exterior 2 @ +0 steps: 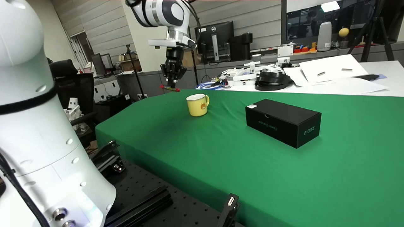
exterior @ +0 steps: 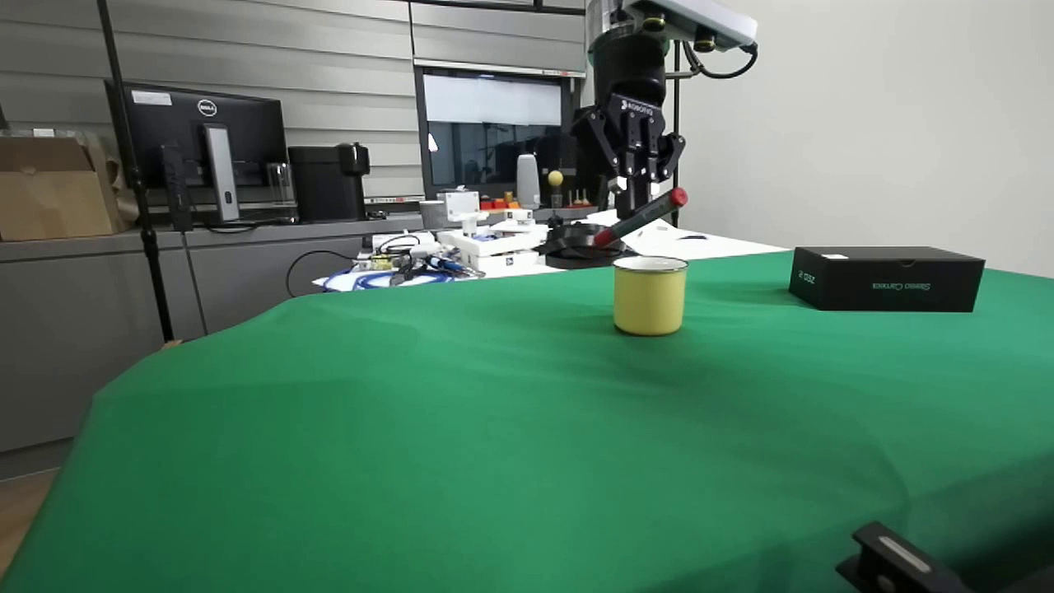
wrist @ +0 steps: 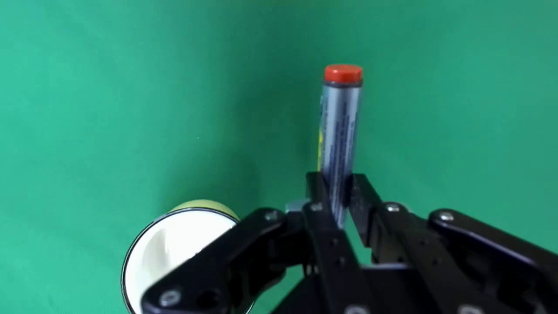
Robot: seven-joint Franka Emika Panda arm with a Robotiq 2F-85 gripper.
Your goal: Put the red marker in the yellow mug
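Gripper [wrist: 336,185], black, clamped on the red marker [wrist: 340,117]; marker aloft over green cloth [exterior 2: 315,183], held at a tilt, silver-grey barrel, dark print, sliver of yellow, red at both ends; yellow mug [exterior 2: 195,107], upright on the cloth, near the marker; black box [exterior 2: 281,121], farther off.

Black Robotiq gripper [exterior: 632,212], pointing down, clasping the red marker [exterior: 645,217] aslant in the air; from where I stand, the marker's low red end shows just above the left edge of the rim of the yellow mug [exterior: 649,301]. The mug stands upright on green cloth [exterior: 412,428]. Right of it, well apart: a black ZED 2 Stereo Camera box [exterior: 893,280], lettering inverted. Behind, along a grey cabinet [exterior: 247,284]: cardboard box [exterior: 58,193], Dell monitor [exterior: 181,123] with its back turned to me, black appliance [exterior: 325,185].
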